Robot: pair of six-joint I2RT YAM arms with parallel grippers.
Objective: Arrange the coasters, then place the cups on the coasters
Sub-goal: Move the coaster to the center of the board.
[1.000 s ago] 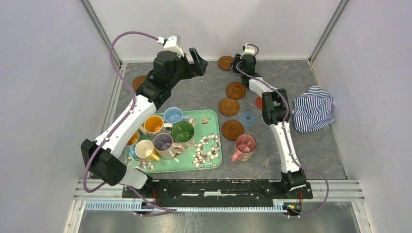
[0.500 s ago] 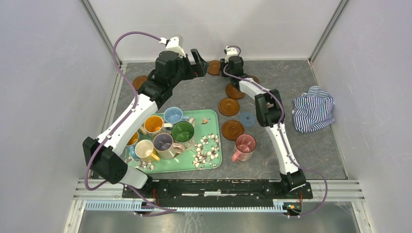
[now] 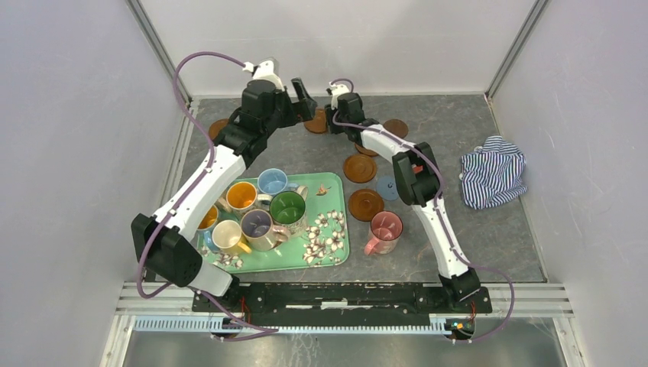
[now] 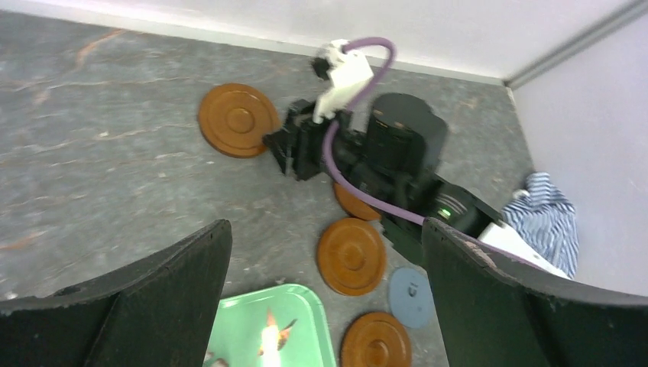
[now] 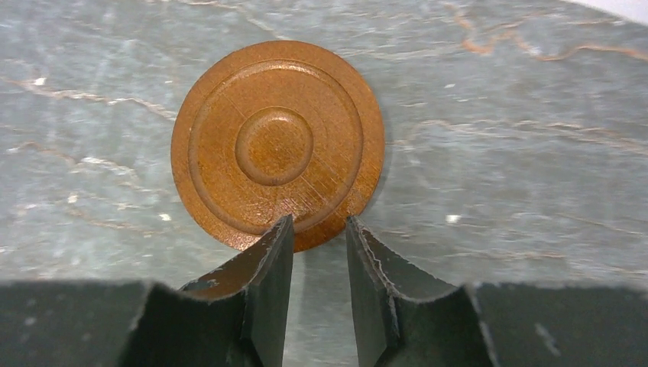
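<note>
My right gripper (image 5: pixel 317 222) hangs low at the back of the table, its jaws a narrow gap apart with nothing between them. Its tips rest at the near rim of an orange-brown coaster (image 5: pixel 277 145) (image 3: pixel 315 122). My left gripper (image 3: pixel 304 99) hovers wide open high up, in front and to the left of that spot, holding nothing. More coasters lie to the right (image 3: pixel 359 168) (image 3: pixel 365 204) (image 3: pixel 395 128), with a blue-grey one (image 3: pixel 388 187) and another at the left wall (image 3: pixel 219 128). Several cups stand on the green tray (image 3: pixel 336 248), among them orange (image 3: pixel 241 196) and green (image 3: pixel 287 207). A pink cup (image 3: pixel 384 227) stands on the table.
A striped cloth (image 3: pixel 493 170) lies bunched at the right. The right arm's forearm crosses over one coaster (image 4: pixel 355 205). White walls close in the back and both sides.
My right gripper has swept left along the back, and the coaster has slid left with it. Its jaws have narrowed. The left gripper has shifted slightly left.
</note>
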